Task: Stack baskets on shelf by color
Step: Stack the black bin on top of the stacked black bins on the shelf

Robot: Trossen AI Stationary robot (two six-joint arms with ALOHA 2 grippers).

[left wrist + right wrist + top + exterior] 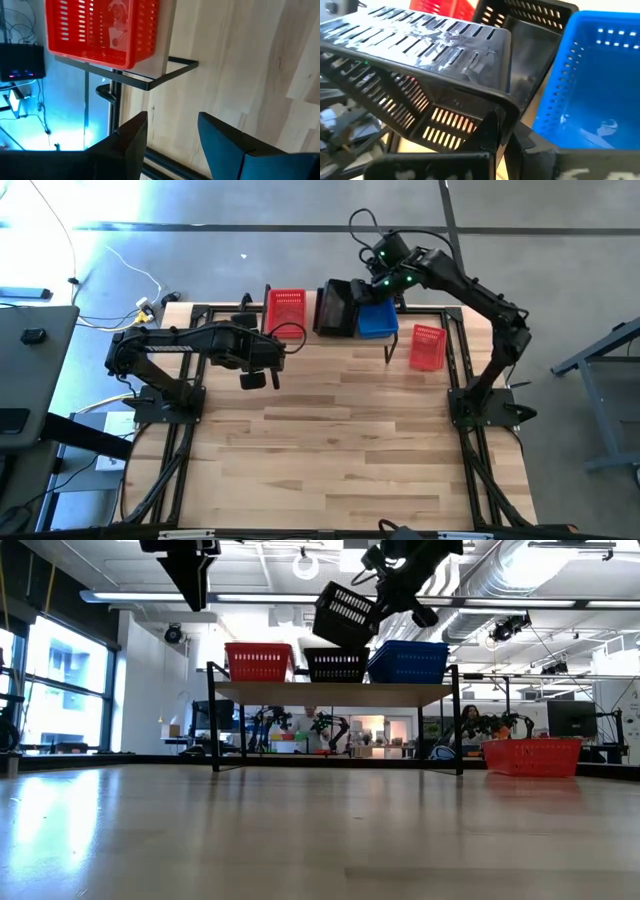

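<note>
On the shelf (335,693) at the table's far side stand a red basket (287,308), a black basket (336,665) and a blue basket (378,320), each resting on its bottom. A second black basket (345,615) hangs tilted above the one on the shelf, with my right gripper (388,600) shut on it. Another red basket (428,347) sits on the table to the right of the shelf. My left gripper (258,380) hovers open above the table, in front of the shelf's left end, with nothing between its fingers. My right gripper pinches one wall of the black basket at its rim (496,111), near a corner, between its two fingers (489,131). The fingers slant down from the table's right. The basket is lifted clear and tilted, over the black basket on the shelf.
The shelf's thin black legs (213,730) stand on the wooden table. Bare tabletop (340,440) stretches from the shelf to the near edge. Black frame rails (180,450) run along the table's left and right sides.
</note>
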